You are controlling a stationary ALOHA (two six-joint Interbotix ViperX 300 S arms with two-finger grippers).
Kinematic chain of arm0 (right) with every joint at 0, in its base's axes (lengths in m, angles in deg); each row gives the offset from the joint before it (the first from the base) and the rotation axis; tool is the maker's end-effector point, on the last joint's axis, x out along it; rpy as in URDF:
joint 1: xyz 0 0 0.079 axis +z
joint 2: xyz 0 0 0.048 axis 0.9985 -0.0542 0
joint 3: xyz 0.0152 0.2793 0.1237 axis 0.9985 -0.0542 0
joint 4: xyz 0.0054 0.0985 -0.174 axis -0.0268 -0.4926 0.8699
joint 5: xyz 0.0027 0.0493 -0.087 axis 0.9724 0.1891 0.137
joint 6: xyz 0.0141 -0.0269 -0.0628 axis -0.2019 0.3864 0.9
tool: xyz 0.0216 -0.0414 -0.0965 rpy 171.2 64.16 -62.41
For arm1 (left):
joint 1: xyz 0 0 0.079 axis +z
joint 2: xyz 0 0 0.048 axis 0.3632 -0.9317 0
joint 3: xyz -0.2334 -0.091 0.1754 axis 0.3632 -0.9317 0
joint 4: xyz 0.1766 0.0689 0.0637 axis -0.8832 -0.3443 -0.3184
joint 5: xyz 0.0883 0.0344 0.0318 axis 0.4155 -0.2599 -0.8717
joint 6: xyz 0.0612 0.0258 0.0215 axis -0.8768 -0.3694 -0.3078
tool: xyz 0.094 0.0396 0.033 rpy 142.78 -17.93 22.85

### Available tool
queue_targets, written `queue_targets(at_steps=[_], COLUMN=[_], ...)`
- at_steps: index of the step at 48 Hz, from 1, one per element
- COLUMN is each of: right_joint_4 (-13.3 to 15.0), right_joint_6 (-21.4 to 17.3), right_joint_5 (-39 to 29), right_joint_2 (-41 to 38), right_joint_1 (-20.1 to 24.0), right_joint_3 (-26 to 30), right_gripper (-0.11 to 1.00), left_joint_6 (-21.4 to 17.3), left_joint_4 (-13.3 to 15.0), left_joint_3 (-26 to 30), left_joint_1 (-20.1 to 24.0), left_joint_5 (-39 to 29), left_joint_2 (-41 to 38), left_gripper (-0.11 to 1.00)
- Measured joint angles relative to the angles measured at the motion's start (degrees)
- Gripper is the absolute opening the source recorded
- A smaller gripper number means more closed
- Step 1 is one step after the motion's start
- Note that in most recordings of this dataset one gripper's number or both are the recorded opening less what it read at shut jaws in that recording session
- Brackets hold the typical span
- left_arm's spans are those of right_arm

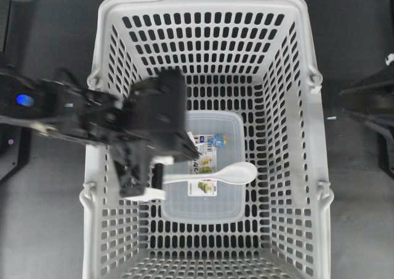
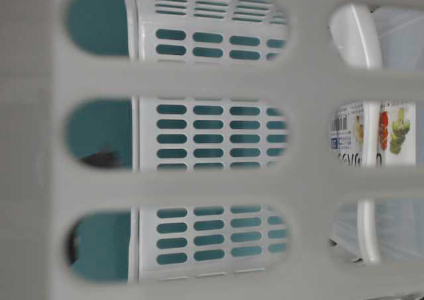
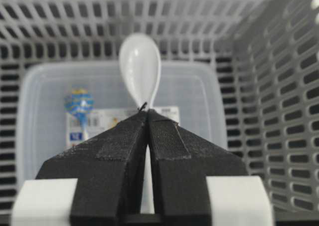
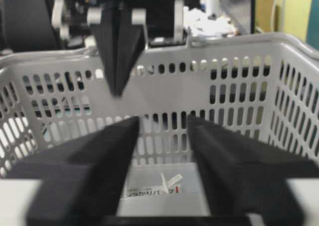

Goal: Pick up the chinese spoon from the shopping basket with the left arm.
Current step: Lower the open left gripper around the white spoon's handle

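The white chinese spoon [image 1: 234, 173] lies across the top of a clear labelled container [image 1: 206, 208] inside the light-grey shopping basket [image 1: 308, 63]. Its bowl points right and its handle points left. My left gripper [image 1: 161, 178] reaches in over the basket's left wall and is shut on the end of the handle. In the left wrist view the black fingers [image 3: 119, 151] pinch the handle, and the spoon's bowl [image 3: 140, 66] sticks out beyond the gripper [image 3: 147, 112]. I cannot tell if the spoon still touches the container. My right gripper [image 4: 162, 121] is open and empty at the basket's right side.
The basket's slotted walls [image 3: 279, 111] stand close around the left gripper. The container [image 3: 199, 96] covers most of the floor. The right arm [image 1: 369, 116] shows only at the right edge, outside the basket. The table-level view looks through the basket wall [image 2: 199, 81] at the spoon [image 2: 369, 181].
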Motion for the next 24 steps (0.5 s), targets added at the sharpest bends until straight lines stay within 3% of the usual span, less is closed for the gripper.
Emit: queue_targets(at_steps=[3,6,13,16,24], right_joint_4=[0.0,0.0,-0.09,-0.09,0.0], right_joint_6=[0.0,0.0,0.0,0.0,0.0], right_joint_5=[0.09,0.0,0.0,0.0,0.0], right_joint_2=[0.09,0.0,0.09,0.09,0.09], right_joint_1=[0.0,-0.09,-0.09,0.0,-0.26], right_joint_3=[0.0,0.0,0.0,0.0,0.0], right_gripper=[0.64,0.71,0.72,0.72,0.72], left_joint_6=[0.0,0.35,1.67,2.11,2.2], left_joint_4=[0.0,0.0,0.0,0.0,0.0], left_joint_3=[1.23,2.64,6.5,8.09,10.2], left_joint_1=[-0.18,-0.26,-0.53,-0.62,-0.79], left_joint_5=[-0.79,-2.29,-7.65,-9.14,-9.84], left_joint_2=[-1.67,-3.25,-8.09,-10.37,-15.82], left_gripper=[0.25,0.44,0.84,0.9,0.86])
